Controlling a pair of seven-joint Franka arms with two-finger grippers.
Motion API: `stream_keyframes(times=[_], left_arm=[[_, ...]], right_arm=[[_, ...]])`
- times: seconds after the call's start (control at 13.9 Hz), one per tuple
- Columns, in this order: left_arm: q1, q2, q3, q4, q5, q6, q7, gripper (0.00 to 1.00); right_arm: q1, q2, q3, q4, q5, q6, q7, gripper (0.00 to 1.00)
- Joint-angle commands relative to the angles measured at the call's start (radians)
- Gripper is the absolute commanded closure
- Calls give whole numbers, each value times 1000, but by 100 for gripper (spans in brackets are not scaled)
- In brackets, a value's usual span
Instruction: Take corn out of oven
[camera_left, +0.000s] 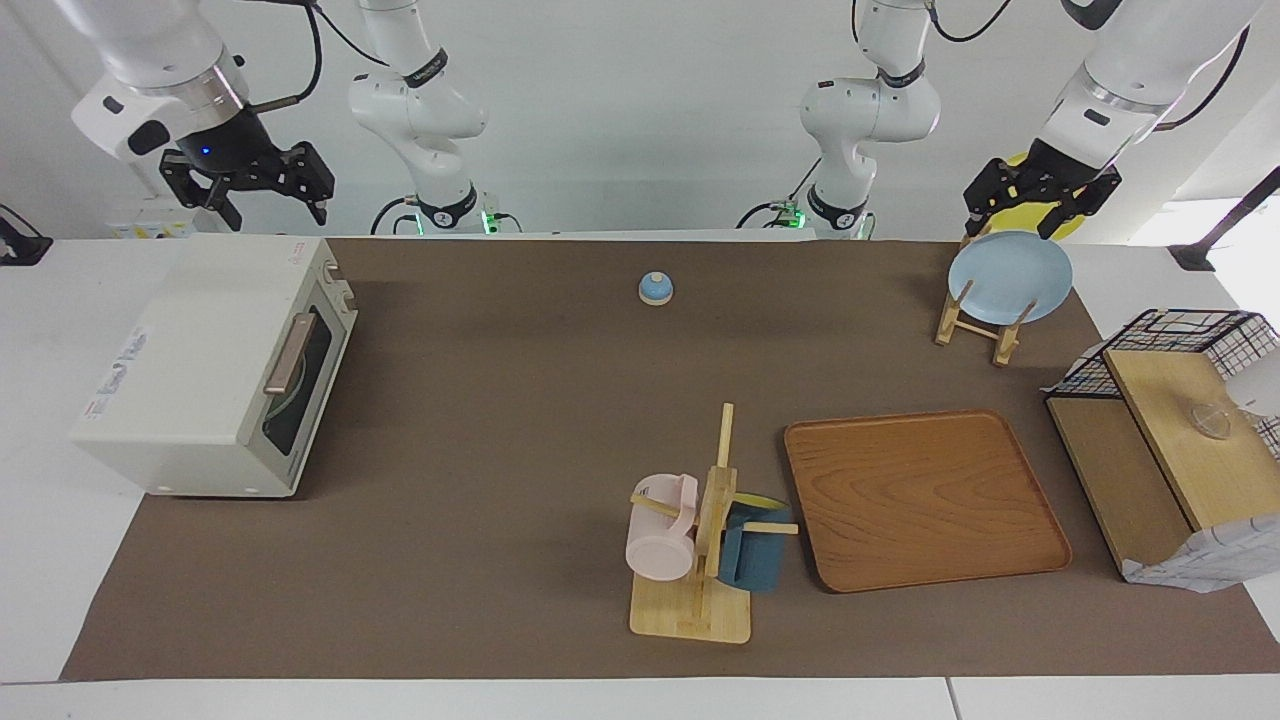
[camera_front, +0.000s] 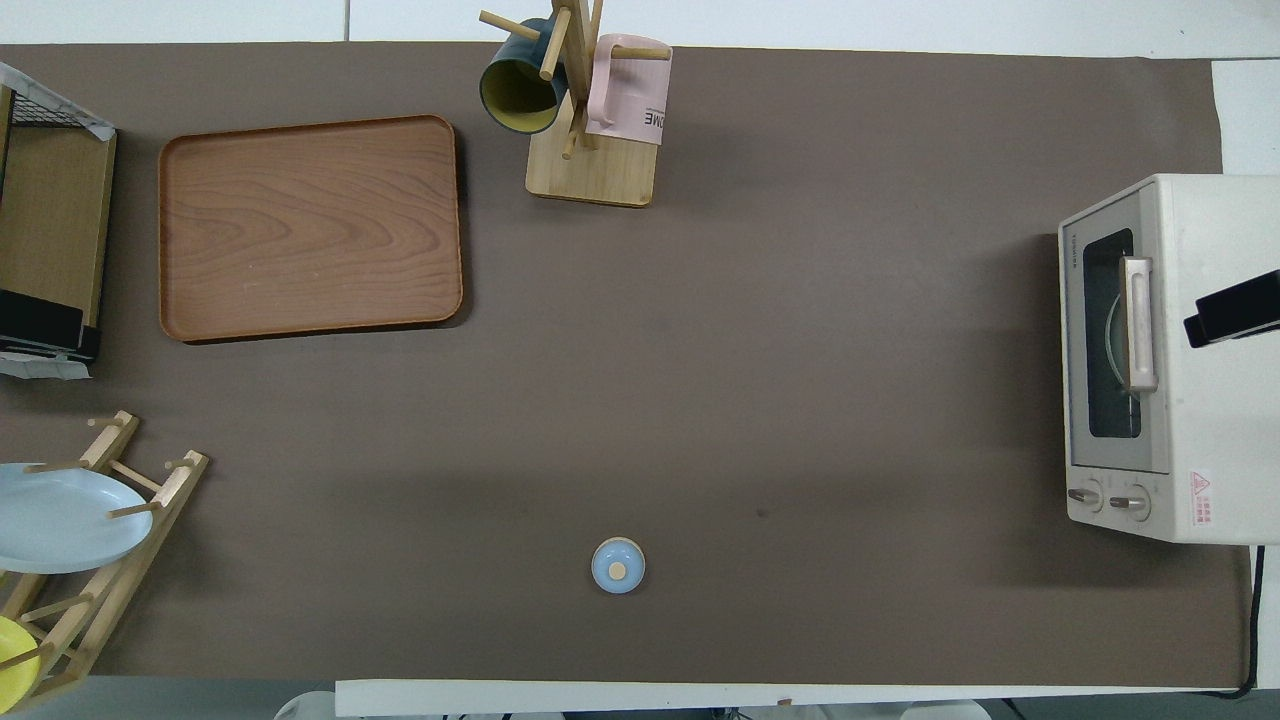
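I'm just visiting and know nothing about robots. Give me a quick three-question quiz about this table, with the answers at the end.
1. True or false: the oven door is shut.
2. Which mugs hang on the wooden mug stand? A) pink and dark blue B) red and green C) none
3. What lies beside the mug stand, toward the left arm's end of the table?

Key:
1. True. The handle sits flat against the closed door, and no corn is visible.
2. A: a pink mug and a dark blue mug.
3. The wooden tray.
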Motion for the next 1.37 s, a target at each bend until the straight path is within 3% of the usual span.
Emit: stream_keyframes(times=[0.0, 0.43, 0.5, 0.58, 0.72, 0.93, 1.29], left_arm=[[9, -10, -5, -1, 6, -19, 17, 0], [9, -10, -5, -1, 6, -19, 17, 0], [9, -10, -5, -1, 6, -19, 17, 0], [7, -10, -5, -1, 6, -19, 17, 0], [9, -10, -5, -1, 6, -19, 17, 0], [9, -10, -5, -1, 6, -19, 17, 0], [9, -10, -5, -3, 6, -19, 17, 0]], right_arm=[[-4, -23, 4, -24, -2, 3, 5, 0], [-1, -48, 5, -77, -2, 2, -57, 0], [-1, -51, 4, -83, -2, 6, -100, 22], [-4, -51, 4, -82, -5, 9, -134, 54], [-13, -53, 1, -89, -8, 20, -141, 97], [-26, -66, -2, -242, -14, 242, -196, 100], [-9, -23, -1, -341, -59, 357, -194, 100]])
